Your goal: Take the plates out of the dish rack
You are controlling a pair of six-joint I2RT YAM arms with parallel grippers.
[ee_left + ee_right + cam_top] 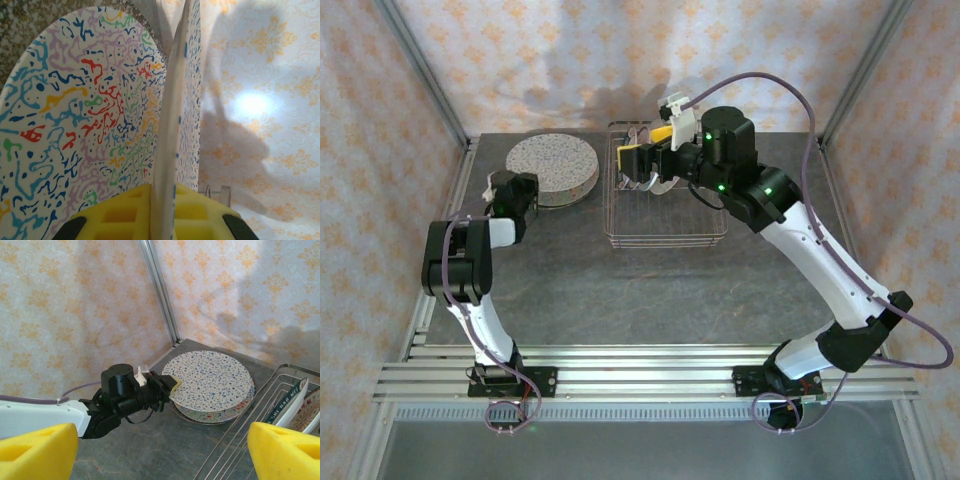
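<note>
Left tool (172,385) pinching the rim of the top plate (207,380) on a stack (220,412), far left of the counter (620,290).
Right tool (642,162) spread wide above the far end of the dish rack (665,225), just right of the stack; plates (295,400) stand upright inside.

the dark grey table (620,290) bears a stack of plates (552,165) beside the dish rack (665,220).

White-black arms (810,250), yellow fingers (35,447), purple cables (760,76)
</note>
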